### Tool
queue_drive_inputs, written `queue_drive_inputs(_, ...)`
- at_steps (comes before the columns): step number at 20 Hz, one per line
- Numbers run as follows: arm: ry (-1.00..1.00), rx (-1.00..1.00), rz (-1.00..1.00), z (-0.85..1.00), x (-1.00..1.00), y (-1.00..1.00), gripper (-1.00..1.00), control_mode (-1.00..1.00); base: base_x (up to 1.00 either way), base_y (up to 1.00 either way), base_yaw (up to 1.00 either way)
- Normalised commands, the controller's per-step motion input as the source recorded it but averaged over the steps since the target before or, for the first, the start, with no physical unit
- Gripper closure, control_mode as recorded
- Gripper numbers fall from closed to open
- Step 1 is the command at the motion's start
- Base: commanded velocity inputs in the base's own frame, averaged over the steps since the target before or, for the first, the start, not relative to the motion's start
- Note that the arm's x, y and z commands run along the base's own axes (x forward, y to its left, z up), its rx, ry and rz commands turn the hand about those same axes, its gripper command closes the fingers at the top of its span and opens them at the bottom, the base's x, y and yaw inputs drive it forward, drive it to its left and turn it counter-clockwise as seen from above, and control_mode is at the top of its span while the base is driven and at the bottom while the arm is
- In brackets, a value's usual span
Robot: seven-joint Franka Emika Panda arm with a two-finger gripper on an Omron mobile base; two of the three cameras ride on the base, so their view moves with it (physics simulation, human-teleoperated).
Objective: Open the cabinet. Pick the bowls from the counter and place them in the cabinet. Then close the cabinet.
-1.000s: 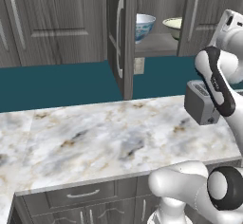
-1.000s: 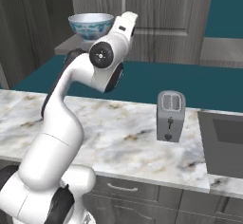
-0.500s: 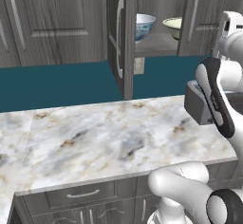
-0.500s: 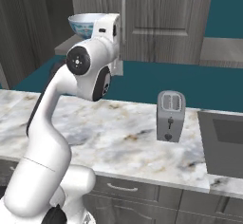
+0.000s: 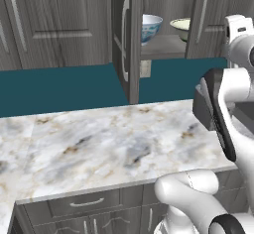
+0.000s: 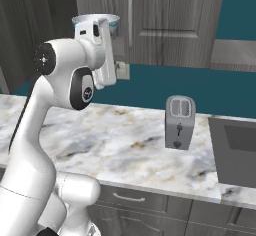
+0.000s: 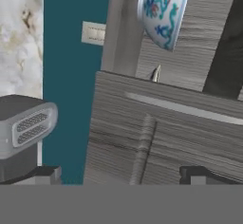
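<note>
Hand view: the gripper (image 7: 121,173) has its two dark tips set wide apart at the bottom of the frame, nothing between them; it looks onto a grey cabinet door (image 7: 166,137) with its silver bar handle (image 7: 185,108) running across the middle.
Patterned bowl: the blue-patterned bowl (image 7: 163,10) sits at the top of this frame, on the shelf inside the cabinet (image 5: 163,10).
Left base view: both bowls are on the cabinet shelf, upper centre-right, the patterned one on the left and the cream-green bowl (image 5: 182,27) to its right, apart from each other.
Doors: the left door (image 5: 130,39) stands swung out toward the room, edge-on; the right door (image 5: 206,17) is shut.
Worktop: the marble worktop (image 5: 109,139) carries no bowls that I can see; a toaster (image 6: 179,122) stands on it at centre-right of the right base view.
Step in hand: judging by this, closing the cabinet.
Doing it well: get the gripper onto the outer face of the open door, push near the handle, not the hinge, and follow the door's arc slowly so it does not swing into the bowls' shelf edge hard.
</note>
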Motion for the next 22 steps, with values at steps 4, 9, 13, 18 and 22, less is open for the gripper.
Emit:
queue_drive_inputs(4,0.13,-0.15,-0.15,0.07,-0.43,0.26,-1.00,-1.00,0.00,0.00,0.00)
queue_drive_inputs(9,0.05,-0.15,-0.13,0.01,-0.47,0.27,-1.00,-1.00,0.00,0.00,0.00)
queue_drive_inputs(13,0.00,-0.14,-0.11,0.00,-0.48,0.30,-1.00,-1.00,0.00,0.00,0.00)
queue_drive_inputs(18,0.00,-0.12,-0.10,0.00,-0.47,0.29,-1.00,-1.00,0.00,0.00,0.00)
queue_drive_inputs(22,0.00,-0.11,-0.09,0.00,-0.43,0.31,-1.00,-1.00,0.00,0.00,0.00)
